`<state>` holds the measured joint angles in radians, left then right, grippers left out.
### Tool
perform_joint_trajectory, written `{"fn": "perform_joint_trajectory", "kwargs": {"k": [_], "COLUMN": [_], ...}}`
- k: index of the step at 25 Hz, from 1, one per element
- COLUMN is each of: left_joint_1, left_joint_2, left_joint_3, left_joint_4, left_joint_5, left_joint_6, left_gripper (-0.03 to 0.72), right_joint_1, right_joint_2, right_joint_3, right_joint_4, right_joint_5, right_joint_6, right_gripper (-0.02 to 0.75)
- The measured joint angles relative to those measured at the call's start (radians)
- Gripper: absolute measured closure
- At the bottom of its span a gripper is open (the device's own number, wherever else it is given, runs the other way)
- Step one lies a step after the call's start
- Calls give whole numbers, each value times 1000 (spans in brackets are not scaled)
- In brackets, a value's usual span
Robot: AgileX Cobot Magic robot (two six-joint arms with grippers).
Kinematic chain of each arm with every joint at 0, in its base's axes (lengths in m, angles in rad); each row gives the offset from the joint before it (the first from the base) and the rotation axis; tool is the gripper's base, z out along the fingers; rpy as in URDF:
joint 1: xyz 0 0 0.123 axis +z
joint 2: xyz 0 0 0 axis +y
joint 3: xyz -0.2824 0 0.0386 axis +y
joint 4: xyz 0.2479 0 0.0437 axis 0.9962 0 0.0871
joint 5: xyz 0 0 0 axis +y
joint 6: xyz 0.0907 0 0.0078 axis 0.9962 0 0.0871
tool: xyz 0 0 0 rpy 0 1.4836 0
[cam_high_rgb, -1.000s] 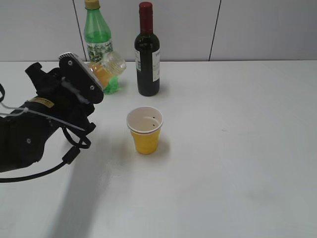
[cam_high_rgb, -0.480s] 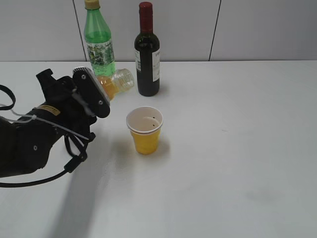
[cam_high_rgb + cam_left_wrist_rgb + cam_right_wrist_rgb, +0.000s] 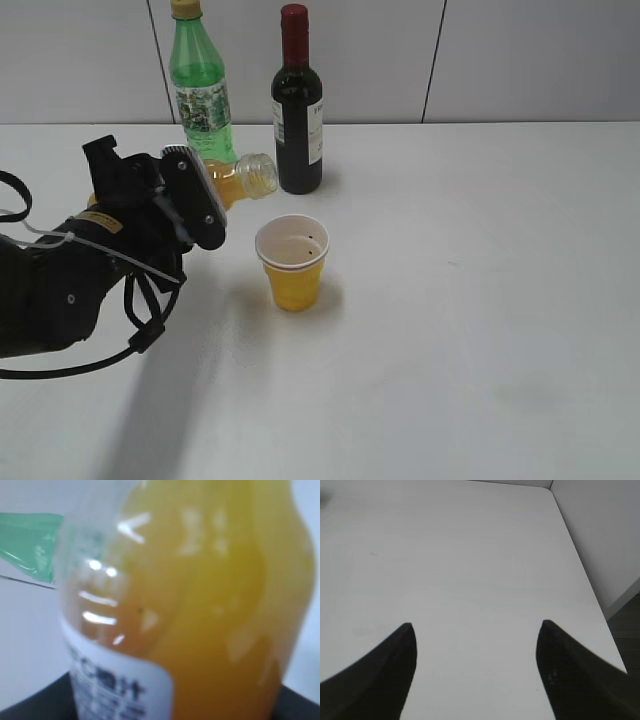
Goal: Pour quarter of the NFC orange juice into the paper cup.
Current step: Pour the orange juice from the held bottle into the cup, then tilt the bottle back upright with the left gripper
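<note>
NFC orange juice [image 3: 237, 180] tipped near-horizontal in left hand [image 3: 195, 200], clenched on its body, neck at 11 o'clock above paper cup [image 3: 292, 263]. Judged light, slick, squeezable plastic; grip mid-body. Right hand [image 3: 475, 670] spread wide, nothing held. White bench [image 3: 480, 300], smooth; grey panel wall behind.

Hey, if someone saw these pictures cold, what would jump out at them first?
The left claw holds the juice bottle tipped nearly flat, its open mouth aimed right, just up and left of the yellow cup. Behind stand a green bottle and a wine bottle. The right claw hangs open over bare table.
</note>
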<state>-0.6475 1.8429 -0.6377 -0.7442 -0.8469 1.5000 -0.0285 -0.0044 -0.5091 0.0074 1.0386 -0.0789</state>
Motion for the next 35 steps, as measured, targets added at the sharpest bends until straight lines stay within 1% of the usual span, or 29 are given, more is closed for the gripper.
{"fn": "perform_joint_trajectory", "kwargs": {"k": [13,22,29,32,35], "left_joint_1": [0,0,0,0,0], "left_joint_2": [0,0,0,0,0], "left_joint_3": [0,0,0,0,0], "left_joint_4": [1,0,-1,-1,-1], "left_joint_5": [-1,-6,-50,-58,-62], "left_joint_6": [107,144,189,243,264], "left_gripper": [244,244,244,244,244], "right_joint_1": [0,0,0,0,0], "right_joint_2": [0,0,0,0,0], "right_joint_3": [0,0,0,0,0], "right_joint_4": [0,0,0,0,0], "right_joint_5": [0,0,0,0,0], "right_joint_6": [0,0,0,0,0], "right_gripper": [147,147,147,147,147]}}
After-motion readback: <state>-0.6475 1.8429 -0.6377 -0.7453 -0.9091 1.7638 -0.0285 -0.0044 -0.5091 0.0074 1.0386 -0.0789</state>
